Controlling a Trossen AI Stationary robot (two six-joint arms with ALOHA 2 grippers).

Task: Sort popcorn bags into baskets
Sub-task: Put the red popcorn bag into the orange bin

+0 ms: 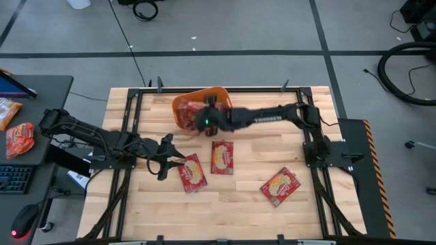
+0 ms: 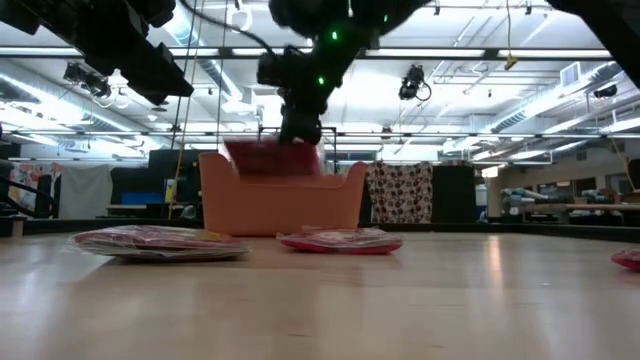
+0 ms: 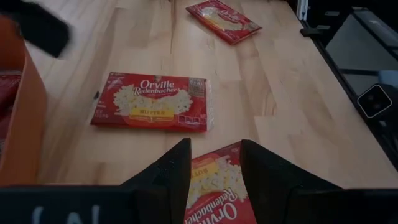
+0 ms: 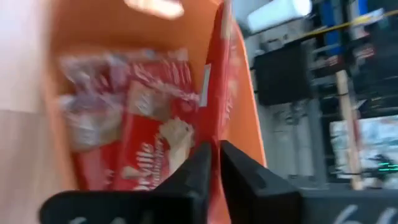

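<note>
Right gripper [image 4: 214, 165] jaws pinch a popcorn bag [image 4: 219, 87] edgewise above the orange basket [image 1: 182, 104]; left gripper [image 3: 214, 180] jaws open, hovering above a packet [image 3: 214, 186] on the surface [image 1: 245, 204].

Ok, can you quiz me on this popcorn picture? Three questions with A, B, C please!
1. Where is the right pincer?
A. Over the orange basket
B. At the table's front edge
C. Off the table

2. How many popcorn bags lie flat on the wooden table?
A. One
B. Three
C. Six

3. What is the left pincer doing?
A. Lifting a bag high
B. Shut on nothing
C. Open, in the air above a bag

Answers:
1 A: it holds the held bag on edge over the basket.
2 B: the high view shows three on the wood.
3 C: the floor bag shows below its spread fingers.
</note>
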